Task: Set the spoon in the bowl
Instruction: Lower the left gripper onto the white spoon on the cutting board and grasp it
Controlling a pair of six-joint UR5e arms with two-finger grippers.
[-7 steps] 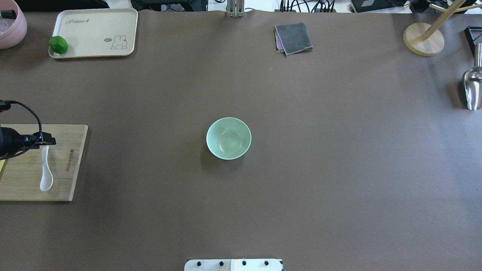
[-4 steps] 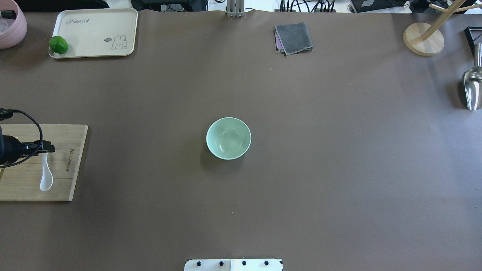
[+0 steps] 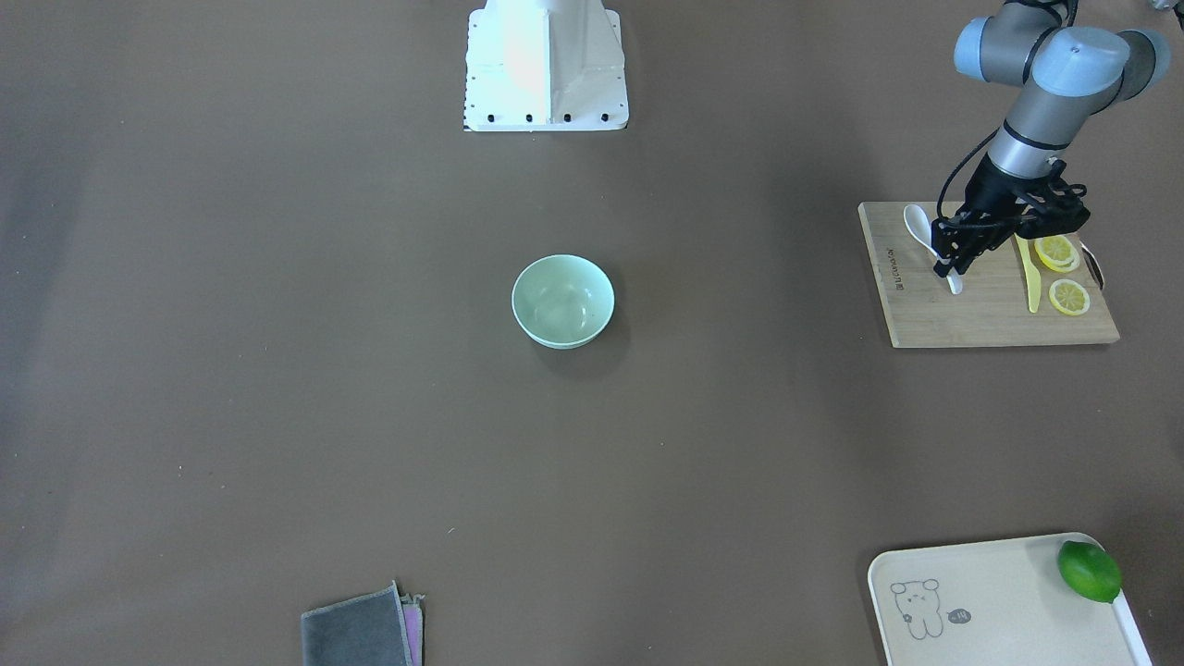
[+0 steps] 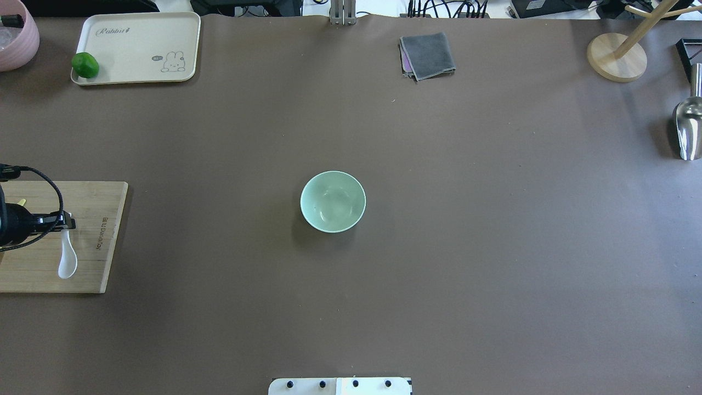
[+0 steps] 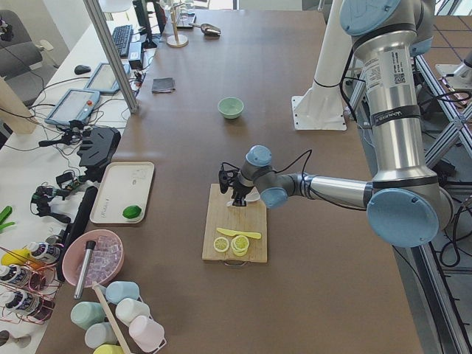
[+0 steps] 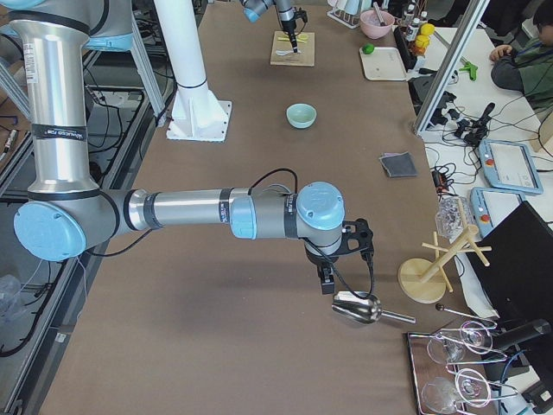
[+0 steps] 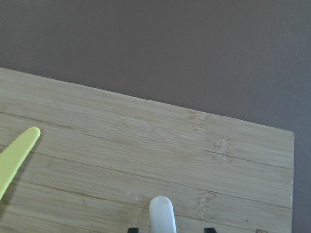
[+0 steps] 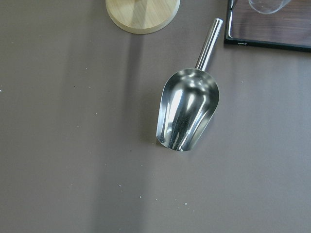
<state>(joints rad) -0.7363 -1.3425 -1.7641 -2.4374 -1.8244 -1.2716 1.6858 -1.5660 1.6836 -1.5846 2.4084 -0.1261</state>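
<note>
Spoon [image 4: 67, 258]: white, glossy, with a deep oval scoop and a short curved handle. It lies flat on a bamboo cutting board [image 4: 96, 247] at the robot's left end of the brown bench [image 4: 493, 263], scoop end nearer the robot.

Left claw [image 3: 947, 265] is down at the handle end. The wrist view shows the handle tip between two black fingertips [image 7: 133, 229] with a gap on either side: jaws apart, nothing gripped.

Against a second ago, the claw has moved a little toward the robot and covers the handle end. Spoon and bowl have not shifted.

Bowl [image 4: 333, 202]: round, smooth, pale mint-green. It stands upright mid-bench, well apart from the board, spoon not yet in it.

The same board carries a slim yellow knife [image 3: 1029, 277] and three lemon slices [image 3: 1069, 297].

A cream tray [image 4: 137, 55] with a rabbit print holds one lime [image 4: 85, 65] at its corner. A pink ribbed bowl [image 4: 27, 44] holds clear cubes [image 5: 99, 254].

Right claw [image 6: 327, 278] hangs over a shiny steel scoop [image 8: 187, 111] lying on the bench. Only the side camera shows it, so I cannot tell whether it is open or closed.
</note>
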